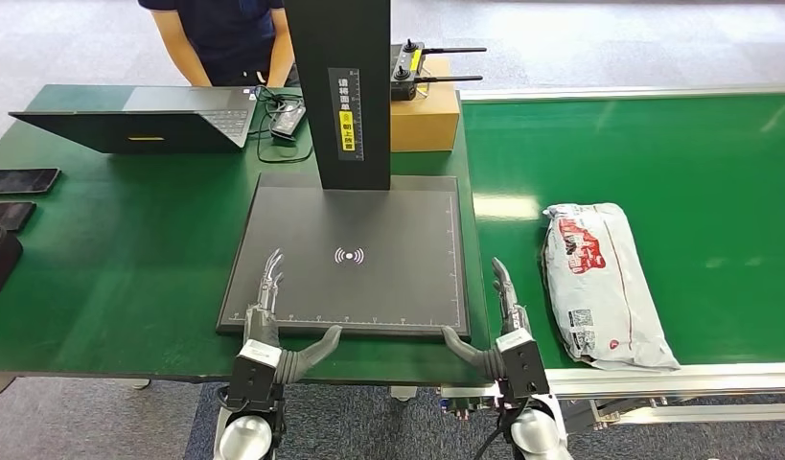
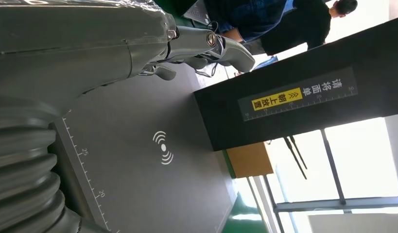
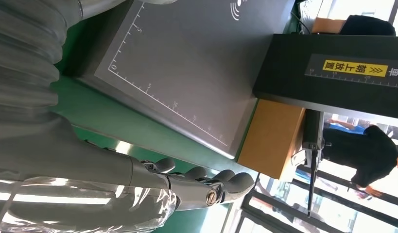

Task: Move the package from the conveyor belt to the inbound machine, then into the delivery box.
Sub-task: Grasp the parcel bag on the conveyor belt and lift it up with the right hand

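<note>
A white plastic package (image 1: pixel 599 282) with red print lies on the green conveyor belt (image 1: pixel 695 182) at the right. The inbound machine is a dark flat plate (image 1: pixel 355 254) with a wave symbol and a black post (image 1: pixel 342 91) behind it. My left hand (image 1: pixel 273 321) hovers open over the plate's near left edge, fingers straight and thumb apart. My right hand (image 1: pixel 498 321) is open at the plate's near right corner, left of the package and apart from it. The wrist views show the plate (image 2: pixel 148 145) (image 3: pixel 197 63) and the extended fingers (image 2: pixel 206 43) (image 3: pixel 211 184).
A person (image 1: pixel 225 34) stands behind the green table (image 1: pixel 120 249). An open laptop (image 1: pixel 144 120), cables, a phone (image 1: pixel 19 180) and dark items sit at the left. A cardboard box (image 1: pixel 425 110) with an antenna device stands right of the post.
</note>
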You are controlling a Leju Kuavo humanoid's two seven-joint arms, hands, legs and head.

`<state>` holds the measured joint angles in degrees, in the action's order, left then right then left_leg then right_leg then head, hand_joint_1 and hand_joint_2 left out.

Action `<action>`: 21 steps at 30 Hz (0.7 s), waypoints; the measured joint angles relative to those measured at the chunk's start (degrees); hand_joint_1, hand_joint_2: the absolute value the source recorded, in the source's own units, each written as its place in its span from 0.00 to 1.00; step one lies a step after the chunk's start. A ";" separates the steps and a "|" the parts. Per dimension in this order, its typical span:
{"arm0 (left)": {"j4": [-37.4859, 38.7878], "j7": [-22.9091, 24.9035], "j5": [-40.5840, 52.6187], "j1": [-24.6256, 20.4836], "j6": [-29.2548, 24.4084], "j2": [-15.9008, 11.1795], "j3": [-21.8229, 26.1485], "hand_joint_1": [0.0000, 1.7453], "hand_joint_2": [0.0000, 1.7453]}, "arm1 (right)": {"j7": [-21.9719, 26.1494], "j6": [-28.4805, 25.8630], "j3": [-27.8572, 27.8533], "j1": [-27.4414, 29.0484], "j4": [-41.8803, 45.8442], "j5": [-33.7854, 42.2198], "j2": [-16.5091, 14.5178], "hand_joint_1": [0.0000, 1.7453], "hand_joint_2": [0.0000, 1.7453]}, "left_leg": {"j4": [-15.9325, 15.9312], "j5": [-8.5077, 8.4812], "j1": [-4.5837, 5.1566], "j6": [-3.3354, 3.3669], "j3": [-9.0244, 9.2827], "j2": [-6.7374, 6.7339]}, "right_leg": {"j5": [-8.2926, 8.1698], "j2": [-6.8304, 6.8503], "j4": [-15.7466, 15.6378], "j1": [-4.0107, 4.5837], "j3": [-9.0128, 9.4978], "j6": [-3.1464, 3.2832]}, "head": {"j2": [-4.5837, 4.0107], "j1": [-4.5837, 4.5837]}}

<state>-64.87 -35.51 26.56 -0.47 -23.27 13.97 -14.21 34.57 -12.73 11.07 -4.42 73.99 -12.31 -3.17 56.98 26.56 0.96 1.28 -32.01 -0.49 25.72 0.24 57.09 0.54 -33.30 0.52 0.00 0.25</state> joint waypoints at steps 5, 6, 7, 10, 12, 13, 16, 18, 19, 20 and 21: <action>0.15 -0.26 -0.05 -0.02 0.03 0.00 -0.02 0.00 1.00 | -0.25 -0.70 -0.04 0.42 0.38 -0.91 0.00 0.00 1.00 | 0.00 0.00 0.00 0.00 0.01 0.00 | 0.00 0.00 0.00 0.00 0.01 0.00 | 0.00 0.00; 0.20 -0.34 -0.09 -0.02 -0.02 0.00 -0.02 0.00 1.00 | -0.30 -0.91 -0.04 0.44 0.43 -1.26 0.00 0.00 1.00 | 0.00 0.00 0.00 0.00 0.01 0.00 | 0.00 0.00 0.00 0.00 0.01 0.00 | 0.00 0.00; 0.24 -0.42 -0.12 -0.02 -0.05 0.00 -0.02 0.00 1.00 | -0.36 -1.16 -0.04 0.45 0.49 -1.59 0.01 0.00 1.00 | 0.00 0.00 0.00 0.00 0.00 0.00 | 0.00 0.00 0.00 0.00 0.01 0.00 | 0.00 0.00; 0.26 -0.51 -0.15 -0.01 -0.07 0.00 -0.02 0.00 1.00 | -0.55 -2.01 -0.03 0.46 0.55 -2.09 0.05 0.00 1.00 | 0.00 0.00 0.00 0.00 0.00 0.00 | 0.00 0.00 0.00 0.00 0.00 0.00 | 0.00 0.00; 0.26 -0.50 -0.14 0.00 -0.01 0.00 0.01 0.00 1.00 | -0.74 -3.42 -0.04 0.54 0.64 -2.61 0.23 0.00 1.00 | 0.00 0.00 0.00 0.00 0.00 0.00 | 0.00 0.00 0.00 0.00 0.00 0.00 | 0.00 0.00; 0.26 -0.49 -0.13 0.00 0.04 0.00 0.02 0.00 1.00 | -0.85 -4.43 -0.04 0.59 0.70 -3.01 0.38 0.00 1.00 | 0.00 0.00 0.00 0.00 0.00 0.00 | 0.00 0.00 0.00 0.00 0.00 0.00 | 0.00 0.00; 0.26 -0.45 -0.01 0.00 0.24 0.00 0.07 0.00 1.00 | -1.78 -7.67 -0.26 0.64 0.76 -4.46 1.15 0.00 1.00 | 0.00 0.00 0.00 0.01 0.00 0.00 | 0.00 0.00 0.00 -0.01 0.00 0.00 | 0.00 -0.01; 0.26 -0.38 0.16 0.00 0.44 0.00 0.07 0.00 1.00 | -3.03 -9.87 -1.05 0.40 0.61 -5.42 1.85 0.00 1.00 | 0.00 0.01 0.01 0.02 0.00 0.00 | 0.00 0.00 0.00 -0.01 0.01 0.00 | 0.00 -0.01; 0.26 -0.34 0.28 0.00 0.52 0.00 0.08 0.00 1.00 | -3.68 -10.82 -1.72 0.15 0.43 -5.89 2.24 0.00 1.00 | 0.00 0.01 0.01 0.02 0.00 0.00 | 0.00 0.00 0.00 -0.01 0.01 -0.01 | 0.00 -0.01; 0.26 -0.31 0.39 0.00 0.58 0.00 0.08 0.00 1.00 | -4.19 -11.55 -2.49 -0.21 0.15 -6.41 2.63 0.00 1.00 | 0.00 0.01 0.01 0.02 0.00 0.00 | 0.00 0.00 -0.01 -0.02 0.01 -0.01 | 0.00 -0.01; 0.26 -0.29 0.48 0.00 0.61 0.00 0.09 0.00 1.00 | -4.64 -12.12 -3.37 -0.64 -0.27 -7.07 3.03 0.00 1.00 | 0.00 0.01 0.01 0.02 0.00 0.00 | -0.01 0.00 -0.01 -0.02 0.01 -0.01 | 0.00 -0.01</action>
<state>-64.61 -35.80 27.04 -0.47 -22.66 13.97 -14.12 29.92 -24.85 7.70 -5.06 73.72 -19.38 -0.14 56.98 26.57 0.97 1.31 -32.01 -0.48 25.72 0.25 57.09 0.52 -33.28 0.51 0.00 0.25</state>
